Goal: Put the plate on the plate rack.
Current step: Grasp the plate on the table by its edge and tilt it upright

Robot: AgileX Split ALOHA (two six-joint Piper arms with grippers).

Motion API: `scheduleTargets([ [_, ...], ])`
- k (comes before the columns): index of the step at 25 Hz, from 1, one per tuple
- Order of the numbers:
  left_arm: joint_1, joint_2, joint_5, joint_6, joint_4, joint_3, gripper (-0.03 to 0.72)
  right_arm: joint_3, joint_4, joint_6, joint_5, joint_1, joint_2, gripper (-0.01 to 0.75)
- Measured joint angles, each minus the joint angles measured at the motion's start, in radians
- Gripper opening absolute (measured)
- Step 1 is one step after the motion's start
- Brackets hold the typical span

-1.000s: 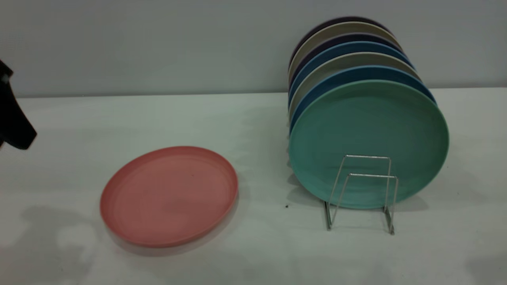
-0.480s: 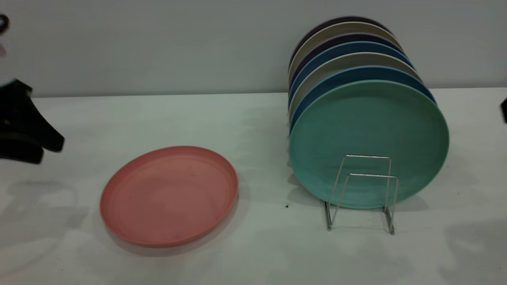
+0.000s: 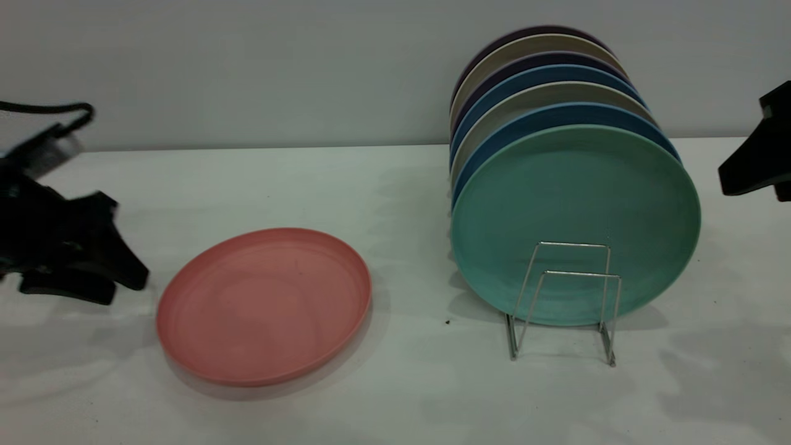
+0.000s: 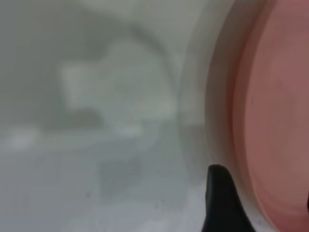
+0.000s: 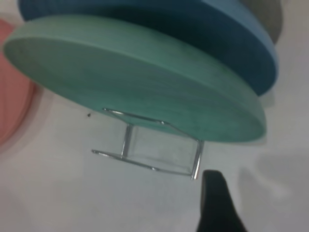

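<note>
Left claw [image 3: 126,278] spread beside flat salmon-pink plastic plate [image 3: 264,305] for rim grab; wire rack [image 3: 565,300] front slot free; right claw's [image 3: 751,167] state unclear.

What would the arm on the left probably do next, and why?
Probably ease its left gripper on toward the plate's near rim to grasp it. The plate lies flat on the table, untouched, with the gripper just beside it, and the plate rack has free loops in front.
</note>
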Motion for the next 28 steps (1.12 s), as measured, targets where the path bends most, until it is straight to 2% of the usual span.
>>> scheduleTargets([
  [9,-0.017,0.043,-0.04,-0.007,-0.023,-0.02,0.449,0.0,0.09,-0.105,-0.014,0.0,0.004,0.483],
  [21,-0.046,0.074,-0.056,0.007,-0.091,-0.029,0.449,0.0,0.095,-0.13,-0.021,0.0,0.004,0.483],
  [28,-0.068,0.079,-0.078,0.009,-0.092,-0.029,0.422,0.0,0.096,-0.131,-0.022,0.0,0.004,0.483],
])
